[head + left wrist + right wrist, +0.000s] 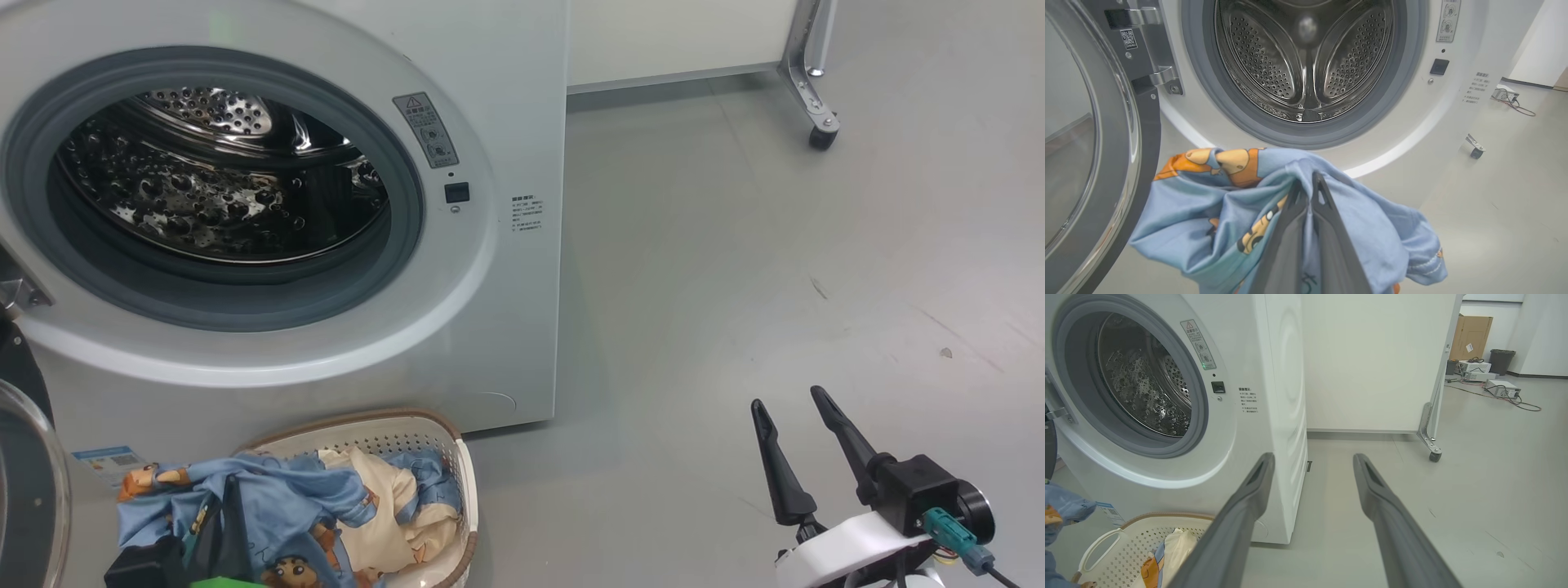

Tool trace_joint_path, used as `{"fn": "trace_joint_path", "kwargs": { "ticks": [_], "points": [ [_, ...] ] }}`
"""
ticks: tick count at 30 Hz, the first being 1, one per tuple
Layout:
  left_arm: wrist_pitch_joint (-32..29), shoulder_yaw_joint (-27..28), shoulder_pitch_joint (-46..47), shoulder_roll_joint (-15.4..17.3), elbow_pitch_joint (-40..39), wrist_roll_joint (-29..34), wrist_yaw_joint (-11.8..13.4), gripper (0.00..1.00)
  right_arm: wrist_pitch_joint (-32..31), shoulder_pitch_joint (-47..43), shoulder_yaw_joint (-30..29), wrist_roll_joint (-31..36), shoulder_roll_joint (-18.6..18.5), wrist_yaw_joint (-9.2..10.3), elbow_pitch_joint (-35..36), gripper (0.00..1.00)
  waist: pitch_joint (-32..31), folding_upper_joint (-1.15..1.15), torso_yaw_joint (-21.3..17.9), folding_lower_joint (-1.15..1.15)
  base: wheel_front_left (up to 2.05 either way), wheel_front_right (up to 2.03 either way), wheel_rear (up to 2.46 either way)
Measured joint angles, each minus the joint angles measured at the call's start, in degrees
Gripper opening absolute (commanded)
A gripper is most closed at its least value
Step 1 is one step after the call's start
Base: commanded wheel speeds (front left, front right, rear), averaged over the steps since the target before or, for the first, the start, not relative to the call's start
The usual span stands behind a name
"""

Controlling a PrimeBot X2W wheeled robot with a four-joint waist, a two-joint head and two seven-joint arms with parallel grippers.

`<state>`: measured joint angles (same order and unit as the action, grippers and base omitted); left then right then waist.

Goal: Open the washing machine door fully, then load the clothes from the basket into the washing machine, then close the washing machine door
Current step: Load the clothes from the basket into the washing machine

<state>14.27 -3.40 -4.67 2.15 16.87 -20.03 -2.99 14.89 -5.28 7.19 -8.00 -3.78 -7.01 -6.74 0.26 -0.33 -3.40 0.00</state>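
loading step; washing machine door open at left. left gripper clenched on blue clothes, held below the drum, rest lying in basket near washing machine front. right gripper spread, empty, far right. next: carry bundle up into drum, then let go.

One washing machine, one door, one basket before it and one clothes bundle are showing, plus left end effector and right end effector.
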Motion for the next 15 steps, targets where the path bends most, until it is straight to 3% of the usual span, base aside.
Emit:
{"fn": "trace_joint_path", "kwargs": {
  "ticks": [15],
  "points": [
    [0.00,0.10,4.30,0.11,-5.50,0.65,2.22,0.00,0.00,0.52,1.07,-0.04,0.26,0.00,2.47,1.00,5.79,0.00,-2.76,0.00,0.00,0.00,0.00]
  ]
}}
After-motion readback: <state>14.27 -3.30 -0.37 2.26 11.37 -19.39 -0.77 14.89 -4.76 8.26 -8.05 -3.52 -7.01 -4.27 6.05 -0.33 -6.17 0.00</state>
